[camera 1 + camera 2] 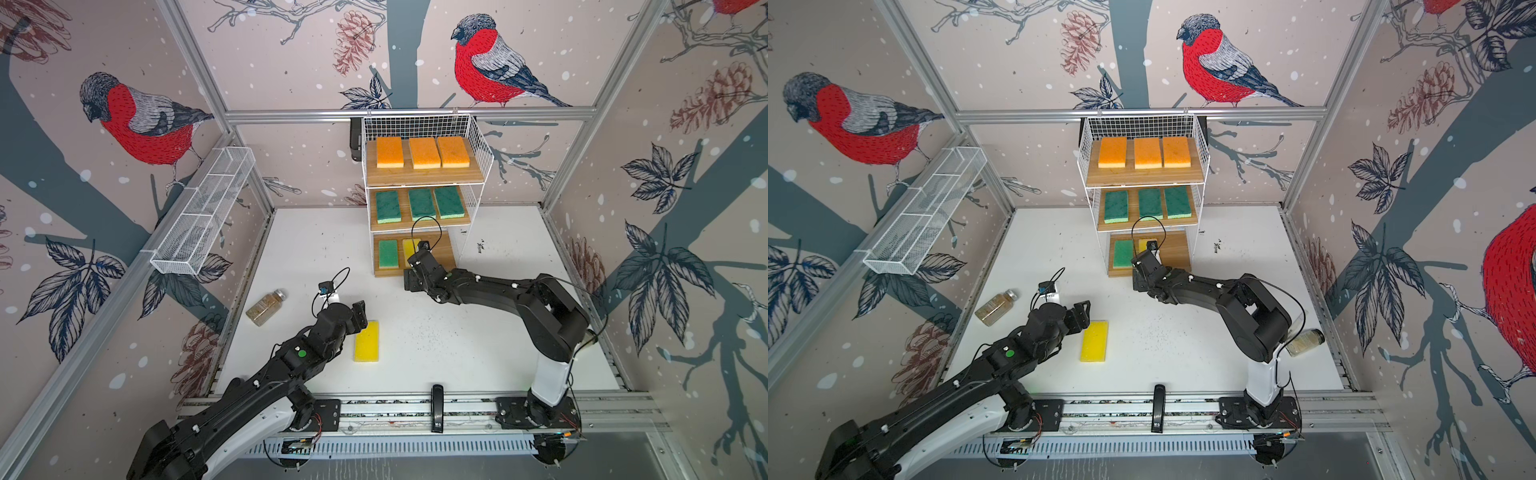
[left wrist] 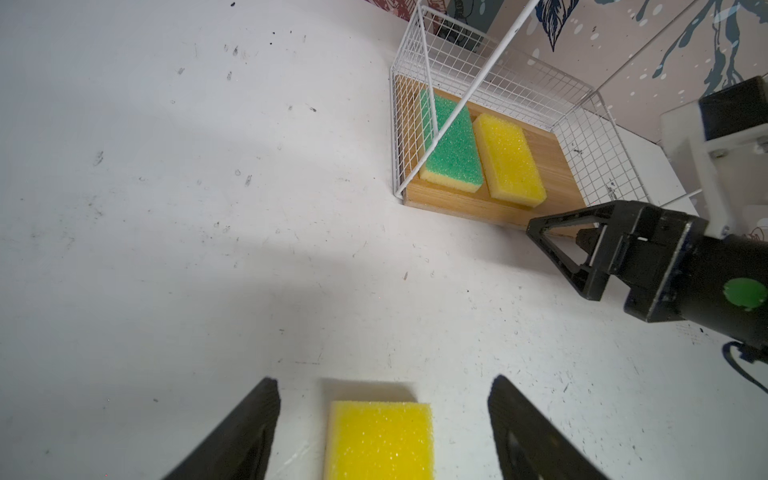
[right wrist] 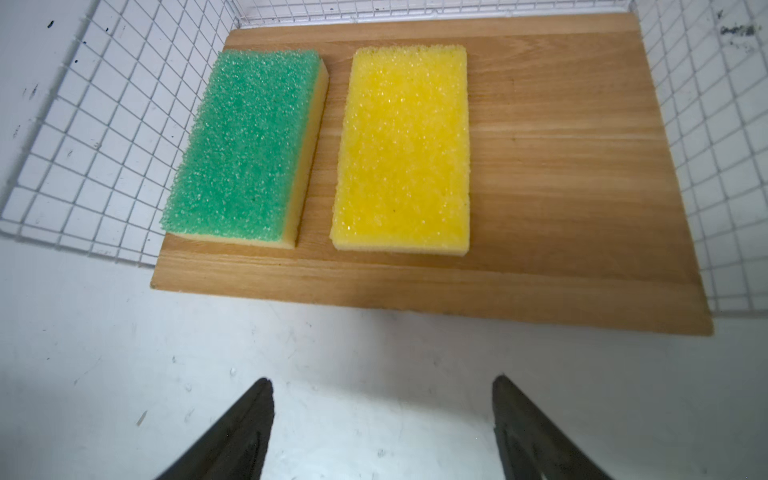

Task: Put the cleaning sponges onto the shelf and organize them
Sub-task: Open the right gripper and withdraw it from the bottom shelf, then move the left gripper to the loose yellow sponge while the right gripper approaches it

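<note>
Lying flat on the table [image 1: 457, 332], the last yellow sponge [image 2: 380, 440] is sitting under the left gripper [image 2: 384, 384], the nearer one. Its wide, empty jaws are framing the sponge's narrow width, the long axis running shelfward. The right gripper [image 3: 382, 380], also wide and empty, is facing the bottom board [image 3: 561, 166] and its bare slot.

I see the shelf [image 1: 480, 145] at the back of the table [image 1: 478, 340]: three sponges [image 1: 424, 153] on its top board [image 1: 415, 176], three on the middle board [image 1: 415, 224], two on the bottom board's [image 3: 561, 166] left. A loose sponge [image 1: 366, 340] lies in front, a jar [image 1: 266, 307] to its left.
</note>
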{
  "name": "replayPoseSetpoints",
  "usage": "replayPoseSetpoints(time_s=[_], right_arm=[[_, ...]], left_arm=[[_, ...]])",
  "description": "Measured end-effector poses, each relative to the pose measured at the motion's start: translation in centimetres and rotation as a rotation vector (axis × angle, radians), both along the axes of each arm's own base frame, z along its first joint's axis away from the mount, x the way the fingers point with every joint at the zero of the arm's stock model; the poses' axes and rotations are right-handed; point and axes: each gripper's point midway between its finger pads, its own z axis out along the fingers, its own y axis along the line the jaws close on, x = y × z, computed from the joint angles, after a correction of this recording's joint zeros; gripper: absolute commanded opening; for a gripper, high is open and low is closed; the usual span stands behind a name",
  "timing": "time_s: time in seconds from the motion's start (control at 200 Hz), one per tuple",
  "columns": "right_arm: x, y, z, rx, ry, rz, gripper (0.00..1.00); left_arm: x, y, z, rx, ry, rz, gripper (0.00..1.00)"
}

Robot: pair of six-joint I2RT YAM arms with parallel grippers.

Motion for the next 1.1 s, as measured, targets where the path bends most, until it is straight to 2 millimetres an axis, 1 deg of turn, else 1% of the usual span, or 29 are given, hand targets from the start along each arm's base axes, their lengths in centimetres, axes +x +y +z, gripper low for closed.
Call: replayPoseSetpoints(time_s=[0.135, 0.25, 0.37, 0.545, 0.63, 0.78, 0.82, 0.88, 1.026, 1.101], right_arm=[[-1.7, -0.1, 0.3, 0.007, -0.001, 0.026, 0.83], [-3.2, -0.1, 0.6, 0.010, -0.003, 0.050, 0.83], [-4.6, -0.1, 1.0, 0.021, -0.004, 0.069, 0.83], [-6.8, 0.7, 1.9, 0.062, -0.002, 0.092, 0.83], [-7.7, 1.2, 2.3, 0.080, -0.002, 0.109, 0.83], [-9.0, 1.4, 2.6, 0.113, 0.015, 0.114, 0.83], [-9.3, 1.3, 2.6, 0.116, 0.017, 0.117, 0.83], [-9.8, 1.2, 2.6, 0.125, 0.023, 0.122, 0.83], [-10.4, 0.4, 2.3, 0.135, 0.039, 0.113, 0.83], [-10.6, 0.2, 2.2, 0.136, 0.042, 0.111, 0.83]], left_arm=[[-0.5, 0.3, -0.2, -0.004, 0.007, 0.001, 0.80], [-1.0, 0.7, -0.9, -0.004, 0.029, 0.008, 0.79], [-1.3, 1.0, -1.2, -0.002, 0.042, 0.013, 0.79], [-1.8, 1.4, -1.6, -0.002, 0.061, 0.023, 0.79], [-2.0, 1.5, -1.9, -0.002, 0.072, 0.028, 0.77], [-2.7, 2.1, -3.1, -0.001, 0.132, 0.061, 0.72], [-3.0, 2.5, -3.5, -0.002, 0.152, 0.080, 0.65], [-3.4, 3.0, -4.0, -0.004, 0.179, 0.112, 0.58], [-4.4, 4.0, -5.7, -0.001, 0.229, 0.160, 0.51], [-4.7, 4.3, -6.6, 0.011, 0.256, 0.169, 0.40]])
